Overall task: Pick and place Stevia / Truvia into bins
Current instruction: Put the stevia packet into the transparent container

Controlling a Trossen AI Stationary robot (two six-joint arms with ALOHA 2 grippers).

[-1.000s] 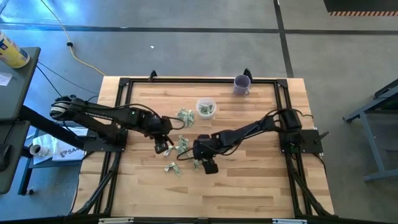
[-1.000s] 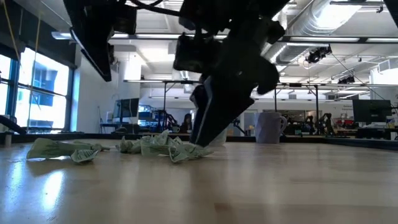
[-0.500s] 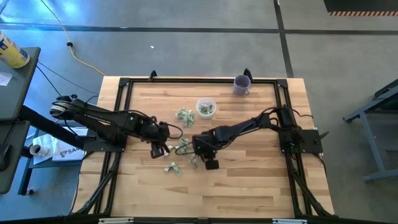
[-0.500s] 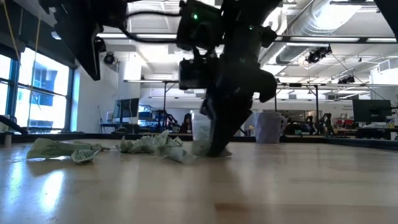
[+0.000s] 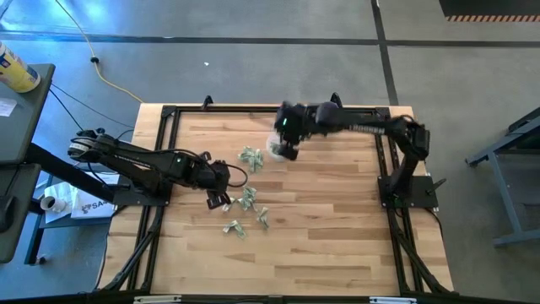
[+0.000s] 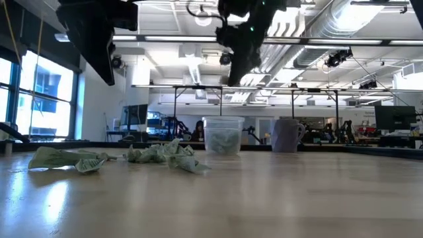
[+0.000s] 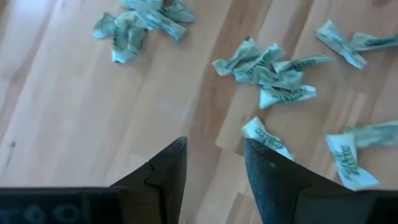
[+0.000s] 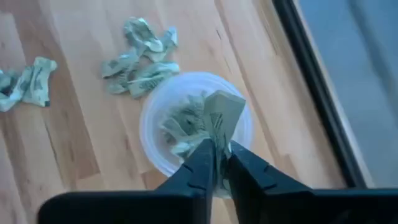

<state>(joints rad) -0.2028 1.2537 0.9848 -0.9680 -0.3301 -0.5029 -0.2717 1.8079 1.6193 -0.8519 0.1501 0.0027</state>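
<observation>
Over the wooden table (image 5: 337, 253), the right gripper (image 8: 217, 163) pinches a pale green paper packet (image 8: 221, 113) above the clear round plastic cup (image 8: 155, 146) at the far middle, while the left gripper (image 7: 214, 165) hangs unclenched by scattered packets (image 7: 277, 71).

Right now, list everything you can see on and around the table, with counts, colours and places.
Sweetener packets: many, pale green and white, scattered mid-table, more inside the cup.
Clear cup: one, translucent, far middle of table.
Held packet: one, pale green, above the cup.
Purple cup: one, far edge.
Table: one, light wood, black frame.
Right hand: shut on the packet, over the cup.
Left hand: open, above loose packets, left of centre.
</observation>
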